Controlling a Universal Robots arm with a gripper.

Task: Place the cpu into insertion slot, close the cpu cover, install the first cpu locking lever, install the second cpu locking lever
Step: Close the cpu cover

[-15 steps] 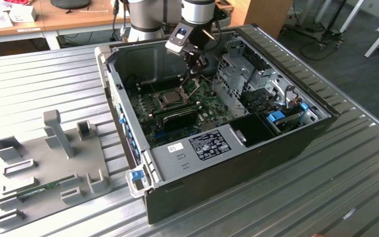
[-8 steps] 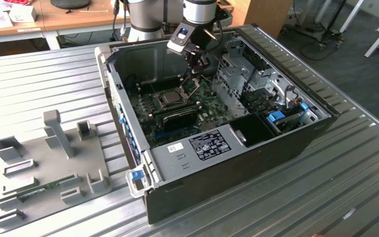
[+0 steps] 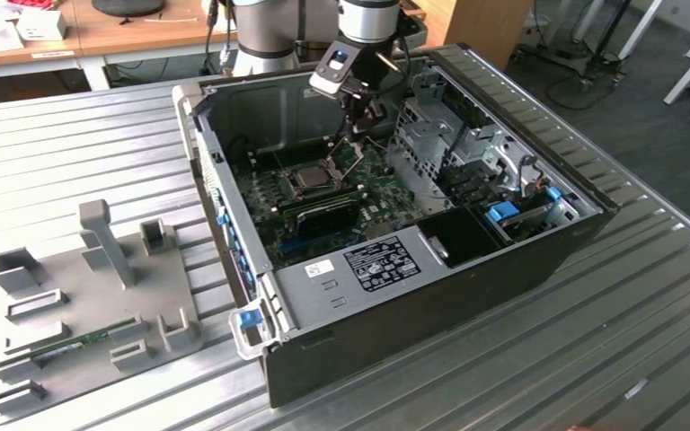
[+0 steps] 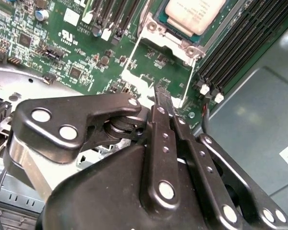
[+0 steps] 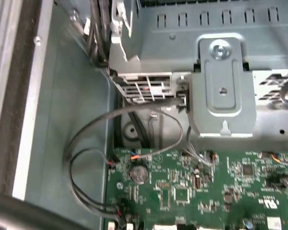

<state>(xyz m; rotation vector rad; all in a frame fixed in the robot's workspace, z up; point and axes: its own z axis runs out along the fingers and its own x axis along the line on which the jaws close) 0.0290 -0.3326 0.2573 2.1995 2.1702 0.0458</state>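
Ribbed metal table (image 3: pixel 632 296), open computer case (image 3: pixel 358 314) on it. Exterior view: gripper (image 3: pixel 367 121) down inside the case, cpu (image 3: pixel 313 178) just beside its fingers. Second wrist view: fingers (image 4: pixel 159 124) pressed together, tips at the free edge of the upraised cpu cover (image 4: pixel 133 77); beyond them the cpu seated in the insertion slot (image 4: pixel 169 42). First wrist view: motherboard (image 5: pixel 206 191), black cables (image 5: pixel 86 139).

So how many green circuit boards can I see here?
2. The motherboard lies inside the open computer case, and a narrow green board lies on the grey fixture plate at the exterior view's left. Others may be hidden inside the case.
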